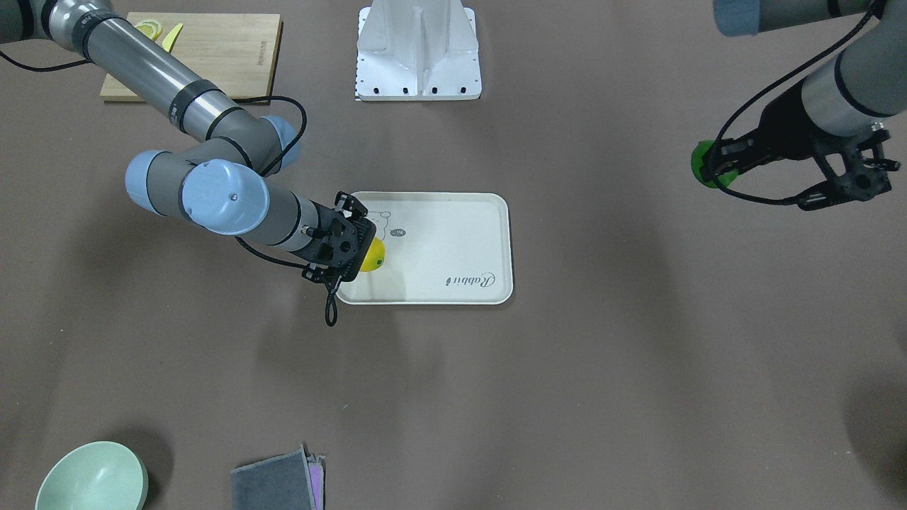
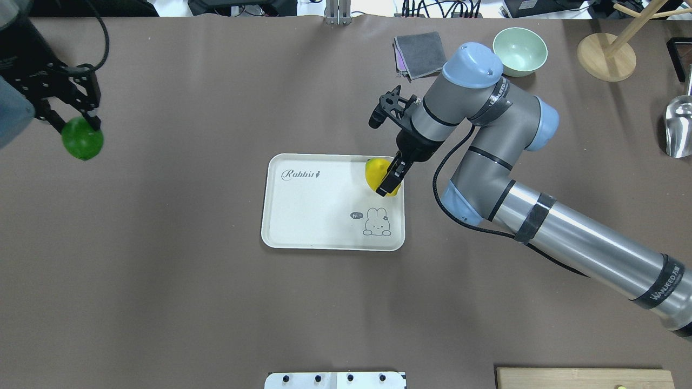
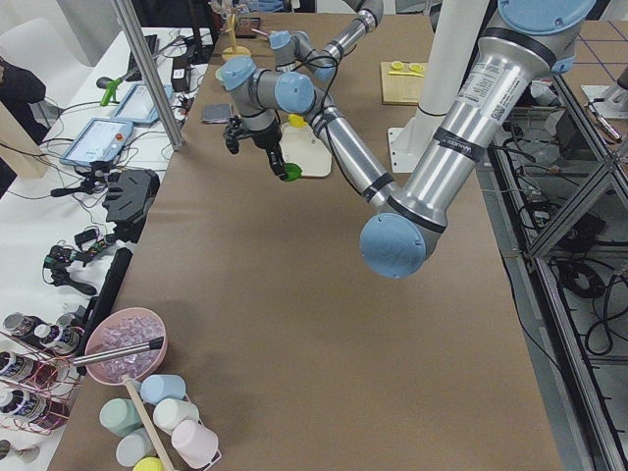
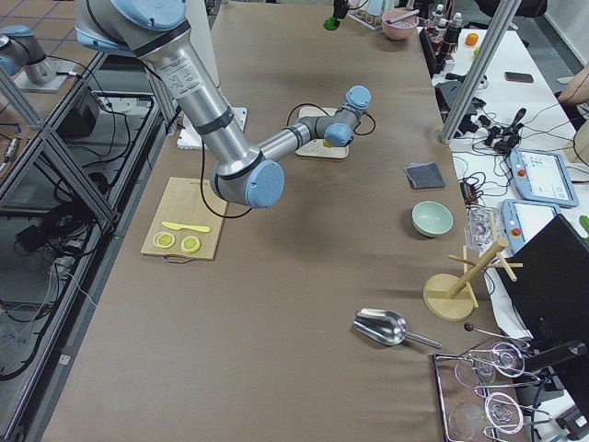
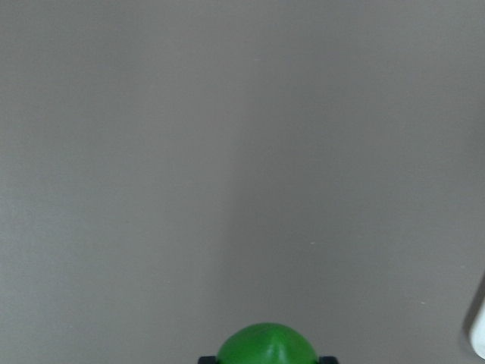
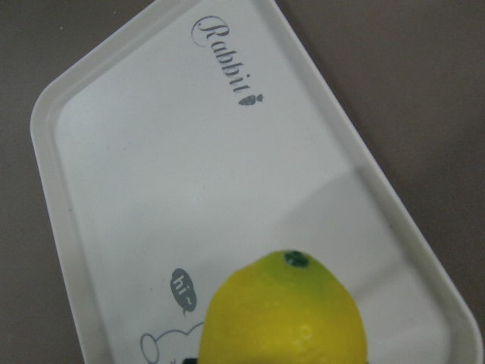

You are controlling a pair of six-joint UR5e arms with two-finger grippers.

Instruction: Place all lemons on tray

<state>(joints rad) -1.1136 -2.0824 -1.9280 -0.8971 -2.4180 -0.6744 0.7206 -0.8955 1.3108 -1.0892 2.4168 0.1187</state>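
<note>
Front view: the right gripper [image 1: 363, 253] is closed around the yellow lemon [image 1: 375, 258] over one corner of the tray [image 1: 453, 248]; whether the fruit touches the tray I cannot tell. The left gripper [image 1: 716, 168] clamps the green lemon [image 1: 700, 164], well apart from the tray

Overhead view: nothing lies loose in the tray, and the bowl [image 2: 535, 59] shows nothing inside

Left wrist view: the green lemon hangs above bare counter [image 5: 227, 152]

I judge neither lemon delivered: one needs releasing, the other carrying across
</note>
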